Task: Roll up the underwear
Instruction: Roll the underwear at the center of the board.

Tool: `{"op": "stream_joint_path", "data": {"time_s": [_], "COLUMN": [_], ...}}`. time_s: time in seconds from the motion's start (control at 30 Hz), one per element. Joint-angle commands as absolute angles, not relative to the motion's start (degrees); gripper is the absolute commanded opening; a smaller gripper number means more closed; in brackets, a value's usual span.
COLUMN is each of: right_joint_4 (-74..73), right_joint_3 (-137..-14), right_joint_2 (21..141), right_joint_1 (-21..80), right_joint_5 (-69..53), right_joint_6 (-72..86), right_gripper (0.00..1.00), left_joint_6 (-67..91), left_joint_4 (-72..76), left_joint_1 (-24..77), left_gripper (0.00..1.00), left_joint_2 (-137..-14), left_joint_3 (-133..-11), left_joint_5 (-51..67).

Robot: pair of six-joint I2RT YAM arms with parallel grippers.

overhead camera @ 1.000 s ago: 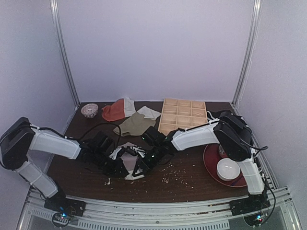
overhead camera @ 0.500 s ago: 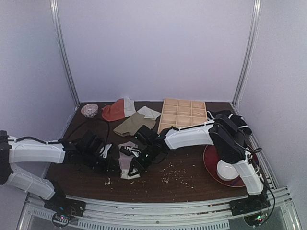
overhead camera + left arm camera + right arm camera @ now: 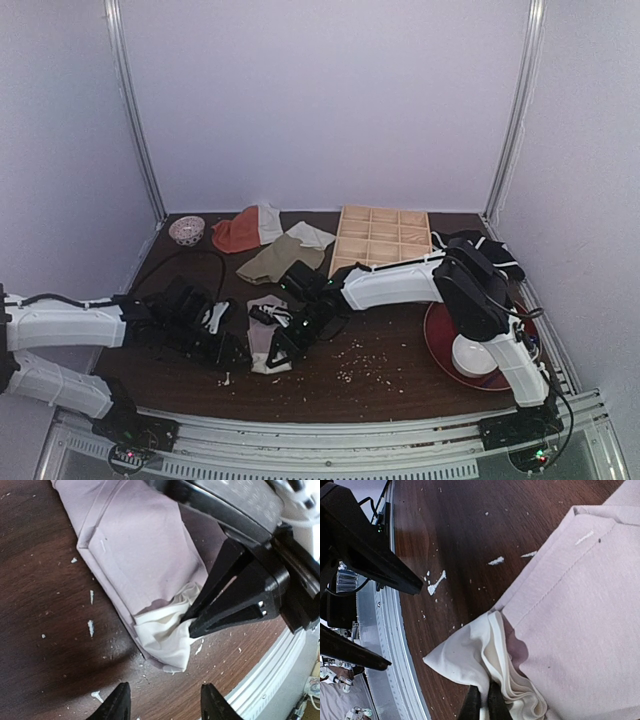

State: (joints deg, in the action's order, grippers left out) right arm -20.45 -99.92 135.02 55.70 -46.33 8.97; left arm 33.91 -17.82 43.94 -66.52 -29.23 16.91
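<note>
my right gripper (image 3: 481,704) pinches the underwear (image 3: 580,605) at its waistband (image 3: 465,662) end; the strip runs away from there. my left gripper (image 3: 165,707), spread, hovers just beside that end.

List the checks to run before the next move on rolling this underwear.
1. Right gripper shut on the white waistband of the underwear: ok.
2. Left gripper open and empty: ok.
3. Left gripper off the fabric, over bare table: ok.
4. Underwear folded into a flat strip: ok.
5. Roll started: not ok, no coil shows.
6. Table free of debris: not ok, white scraps lie beside the strip.
</note>
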Motion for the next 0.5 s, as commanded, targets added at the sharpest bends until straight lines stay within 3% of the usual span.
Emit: {"op": "stream_joint_path", "data": {"time_s": [0.0, 0.47], "right_joint_4": [-24.62, -24.52], "right_joint_3": [-99.84, -99.65], "right_joint_2": [137.29, 137.31], "right_joint_1": [55.46, 55.37], "right_joint_5": [-44.02, -44.03], "right_joint_6": [9.06, 9.14], "right_gripper": [0.0, 0.0], "left_joint_6": [31.34, 29.89], "left_joint_4": [-19.03, -14.73], "left_joint_1": [45.75, 48.83], "left_gripper": [0.49, 0.48], "left_joint_2": [-66.52, -74.47], "left_joint_3": [-31.1, -32.11], "left_joint_5": [13.64, 9.88]}}
